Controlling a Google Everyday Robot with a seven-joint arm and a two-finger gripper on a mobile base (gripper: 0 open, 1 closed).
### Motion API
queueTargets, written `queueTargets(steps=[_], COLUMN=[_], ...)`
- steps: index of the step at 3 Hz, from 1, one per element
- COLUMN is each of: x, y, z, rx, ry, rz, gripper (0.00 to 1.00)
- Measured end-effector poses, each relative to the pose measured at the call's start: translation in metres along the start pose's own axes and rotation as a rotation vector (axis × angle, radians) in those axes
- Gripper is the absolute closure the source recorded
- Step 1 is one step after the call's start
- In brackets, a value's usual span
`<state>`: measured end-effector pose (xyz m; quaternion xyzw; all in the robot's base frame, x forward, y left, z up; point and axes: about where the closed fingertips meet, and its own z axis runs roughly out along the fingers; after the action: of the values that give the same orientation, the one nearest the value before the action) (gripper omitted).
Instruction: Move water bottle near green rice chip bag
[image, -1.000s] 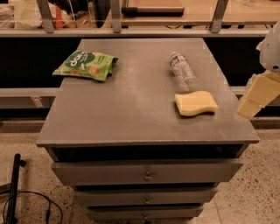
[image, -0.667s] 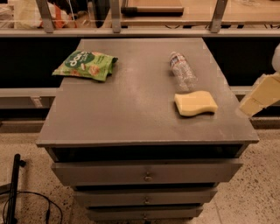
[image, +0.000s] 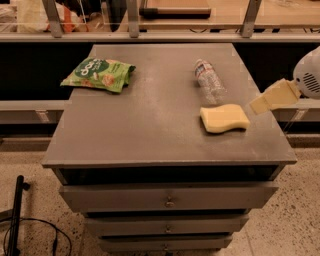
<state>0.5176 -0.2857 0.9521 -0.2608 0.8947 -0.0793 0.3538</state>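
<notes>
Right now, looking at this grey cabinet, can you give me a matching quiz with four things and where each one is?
Things:
1. water bottle
2. green rice chip bag
3. yellow sponge
4. gripper

Places:
a. back left of the cabinet top
b. in the air just beyond the top's right edge
c. back right, lying on its side
d. right side, nearer the front than the bottle

Pairs: 1-c, 2-a, 3-d, 4-b.
</notes>
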Motion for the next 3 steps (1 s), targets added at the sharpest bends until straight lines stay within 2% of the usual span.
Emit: queueTargets(steps=[1,2,3], x=[-0.016,-0.025,-0.038], y=[0.000,0.003,0.012], z=[0.044,0.069,0.093], rx=[0.028,0.027,-0.017], ry=[-0.079,-0.110,-0.158], rz=[0.134,0.191,0.211], gripper=[0.00,0.00,0.00])
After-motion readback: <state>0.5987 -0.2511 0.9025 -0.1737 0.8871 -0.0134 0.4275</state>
